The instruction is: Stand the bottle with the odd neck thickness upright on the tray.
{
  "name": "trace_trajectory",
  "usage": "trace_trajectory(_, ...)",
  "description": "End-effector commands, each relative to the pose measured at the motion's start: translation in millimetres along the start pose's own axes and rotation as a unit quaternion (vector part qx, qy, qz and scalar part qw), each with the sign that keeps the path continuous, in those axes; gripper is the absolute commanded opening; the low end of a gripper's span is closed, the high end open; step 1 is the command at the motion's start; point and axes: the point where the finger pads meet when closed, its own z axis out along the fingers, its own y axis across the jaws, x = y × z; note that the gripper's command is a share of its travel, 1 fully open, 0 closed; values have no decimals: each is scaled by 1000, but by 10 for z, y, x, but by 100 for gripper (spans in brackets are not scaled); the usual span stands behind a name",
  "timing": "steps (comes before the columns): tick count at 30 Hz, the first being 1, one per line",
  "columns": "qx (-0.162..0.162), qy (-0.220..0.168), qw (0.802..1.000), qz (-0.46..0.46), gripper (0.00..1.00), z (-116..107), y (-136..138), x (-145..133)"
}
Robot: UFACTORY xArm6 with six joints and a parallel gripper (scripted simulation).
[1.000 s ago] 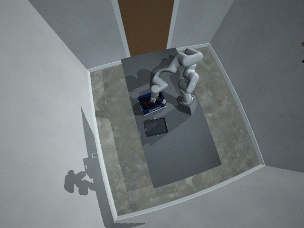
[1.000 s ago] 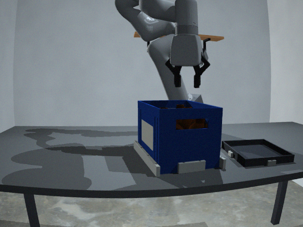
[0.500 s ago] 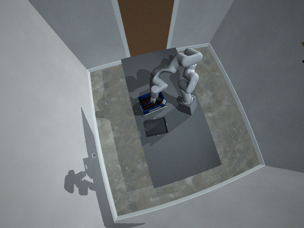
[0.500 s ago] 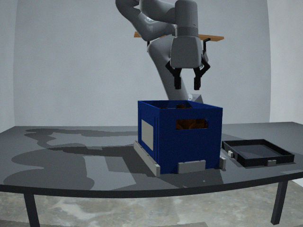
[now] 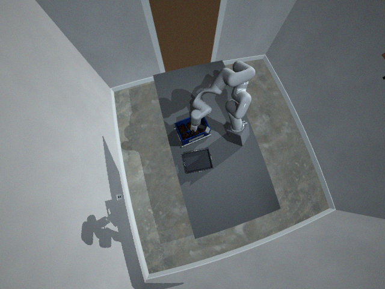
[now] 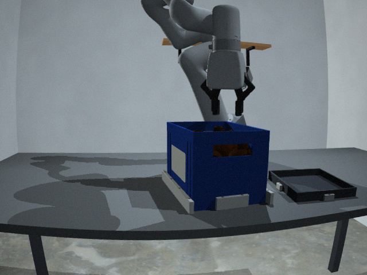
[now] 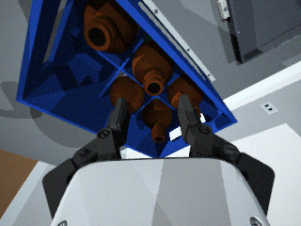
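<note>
Gripper: xArm Gripper, fingers parted, nothing between them, above the crate
Bottles: brown, glossy, round-shouldered, inside the blue crate; odd neck cannot be told
Likely target: a narrow-necked bottle, below the fingertips, long axis roughly upright
Next: probably straight down, fingers astride its neck
Tray: black, shallow, rectangular, right of crate

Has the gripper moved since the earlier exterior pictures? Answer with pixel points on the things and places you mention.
Yes, downward: the gripper (image 5: 194,129) (image 6: 227,114) (image 7: 152,105) is now closer to the crate's (image 5: 185,142) (image 6: 231,174) (image 7: 33,71) rim.
</note>
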Motion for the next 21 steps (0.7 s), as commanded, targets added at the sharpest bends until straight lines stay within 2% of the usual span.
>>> trace_trajectory(1, -2, -1, 1000, 1, 65, 20, 11, -14)
trace_trajectory(21, -2, -1, 1000, 1, 65, 177, 21, -13)
